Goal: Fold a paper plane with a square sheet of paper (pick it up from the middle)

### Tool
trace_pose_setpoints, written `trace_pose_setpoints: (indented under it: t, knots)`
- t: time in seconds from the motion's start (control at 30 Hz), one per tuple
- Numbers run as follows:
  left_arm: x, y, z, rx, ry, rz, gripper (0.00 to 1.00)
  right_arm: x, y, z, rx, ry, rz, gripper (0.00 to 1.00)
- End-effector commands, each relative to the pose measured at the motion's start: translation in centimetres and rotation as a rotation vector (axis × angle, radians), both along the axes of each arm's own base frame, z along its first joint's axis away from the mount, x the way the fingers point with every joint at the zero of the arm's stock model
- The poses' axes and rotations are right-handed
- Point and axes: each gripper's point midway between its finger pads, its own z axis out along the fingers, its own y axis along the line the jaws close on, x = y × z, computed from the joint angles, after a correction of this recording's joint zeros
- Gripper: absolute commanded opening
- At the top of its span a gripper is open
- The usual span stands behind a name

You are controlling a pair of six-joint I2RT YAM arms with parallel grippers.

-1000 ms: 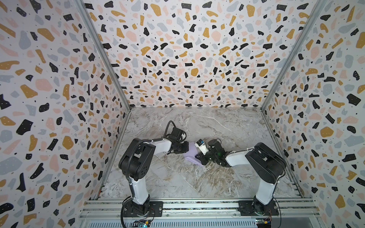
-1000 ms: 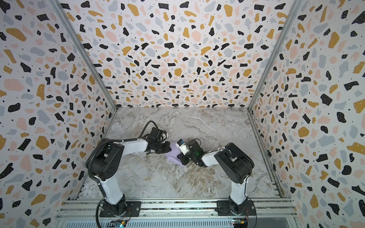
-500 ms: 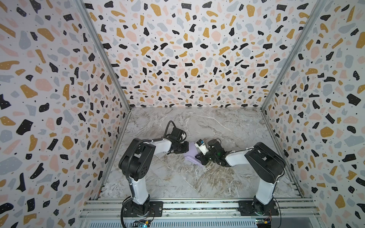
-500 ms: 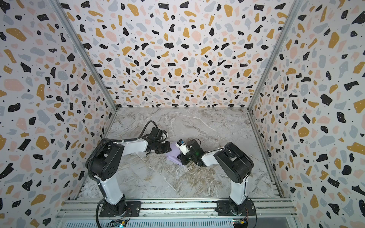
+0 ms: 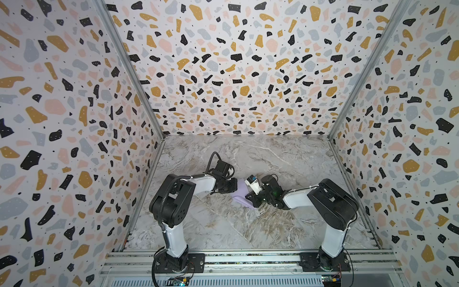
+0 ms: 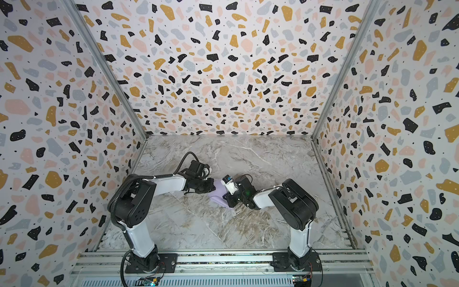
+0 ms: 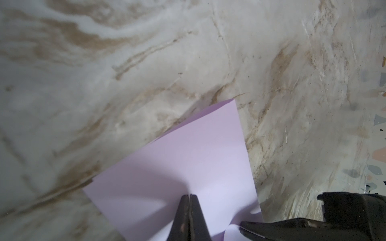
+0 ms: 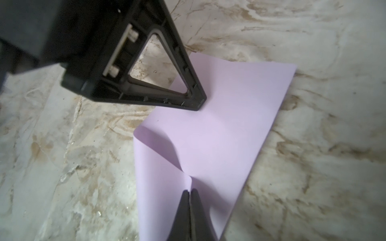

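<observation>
My left gripper (image 7: 189,197) has its jaws pressed together, and they seem to press down on the square sheet of paper (image 7: 188,154) a little way in from one edge. My right gripper (image 8: 190,191) is likewise pressed tight. It pinches the folded-over edge of the sheet, where the lilac paper curls up into a soft loop on one side of my fingertips.

The sheet lies near the middle of the table (image 5: 248,223), well away from all four edges, and shows between my two wrists in both top views (image 5: 239,193) (image 6: 218,193). Most of it rests flat on the marble; only the part at my right fingers is raised.

I judge that I hold it this way because thin paper shifts easily, so my left gripper holds the sheet down while my right holds the flap folded over. Pressing on one side lets me bring one half over the other without the sheet sliding (a single grip would only let it swing).

No sharp crease shows so far, only gentle bends, so I take this for an early fold. The loop by my right gripper could set crooked if I press before the corners meet.
</observation>
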Motion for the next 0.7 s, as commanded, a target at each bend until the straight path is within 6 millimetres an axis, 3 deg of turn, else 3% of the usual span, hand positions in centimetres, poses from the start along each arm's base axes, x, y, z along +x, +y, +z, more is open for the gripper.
trace_pose_setpoints:
  t: [0.0, 0.67]
  knots:
    - [-1.5, 0.8, -2.0, 0.064, 0.057, -0.009, 0.00, 0.5, -0.2, 1.4, 0.016, -0.024, -0.011, 0.04]
    - [-1.6, 1.7, -2.7, 0.122, 0.070, 0.002, 0.00, 0.3, -0.3, 2.4, 0.034, -0.044, -0.012, 0.04]
